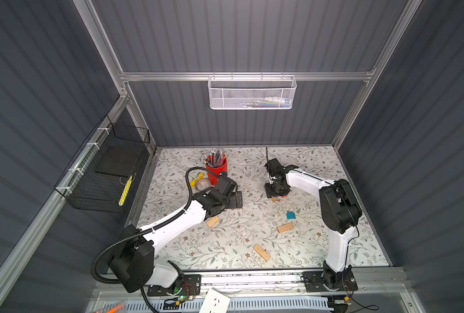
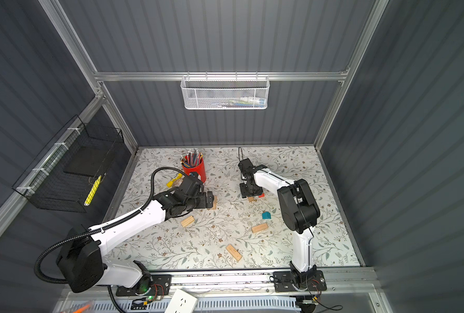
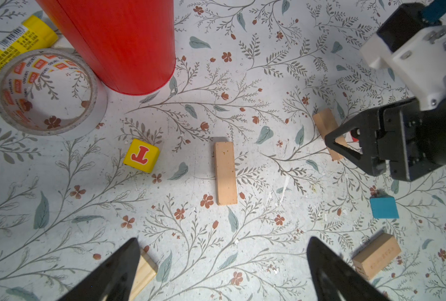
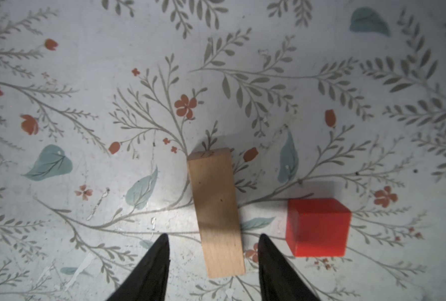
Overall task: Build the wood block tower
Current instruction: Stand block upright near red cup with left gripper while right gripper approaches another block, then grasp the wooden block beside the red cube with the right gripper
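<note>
Near the red cylindrical pencil cup (image 3: 117,44), the left end effector (image 3: 223,237) hangs released, jaws wide. Farther from the cup, the right end effector (image 4: 213,234) straddles a pale oblong wooden plank (image 4: 215,192) lying flat on the floral table (image 4: 86,104), jaws apart and clear of its sides.

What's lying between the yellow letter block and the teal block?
One pale wood plank lies flat there, touching neither the yellow letter block nor the teal block; the left wrist view shows it.
</note>
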`<act>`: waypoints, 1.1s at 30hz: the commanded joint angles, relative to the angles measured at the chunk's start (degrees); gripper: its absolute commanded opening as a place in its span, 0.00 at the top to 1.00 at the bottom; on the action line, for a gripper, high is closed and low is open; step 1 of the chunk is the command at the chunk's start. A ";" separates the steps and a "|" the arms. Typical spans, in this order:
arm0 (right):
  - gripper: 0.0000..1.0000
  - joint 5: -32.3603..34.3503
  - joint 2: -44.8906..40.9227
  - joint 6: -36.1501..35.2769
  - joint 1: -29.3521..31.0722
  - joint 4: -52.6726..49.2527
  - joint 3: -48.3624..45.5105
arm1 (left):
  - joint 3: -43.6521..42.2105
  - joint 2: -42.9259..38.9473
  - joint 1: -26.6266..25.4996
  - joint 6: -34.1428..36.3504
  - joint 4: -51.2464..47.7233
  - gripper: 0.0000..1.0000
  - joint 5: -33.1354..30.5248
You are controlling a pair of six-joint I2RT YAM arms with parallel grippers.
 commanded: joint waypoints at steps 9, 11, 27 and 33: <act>0.62 0.36 3.67 -0.42 -0.27 -1.27 3.22 | -1.02 -1.01 0.28 -2.53 -0.53 0.00 -2.04; 0.65 0.07 3.84 -0.08 -0.23 -1.50 3.39 | -1.27 -1.25 0.23 -2.67 -0.60 0.01 -2.47; 0.71 -1.82 -2.22 9.05 2.81 -3.18 -0.21 | -3.18 -3.87 1.51 -4.05 -1.65 0.00 -3.66; 0.71 -3.05 -4.12 17.44 6.39 -3.83 -0.28 | -4.97 -5.55 3.34 -4.12 -1.39 0.00 -2.09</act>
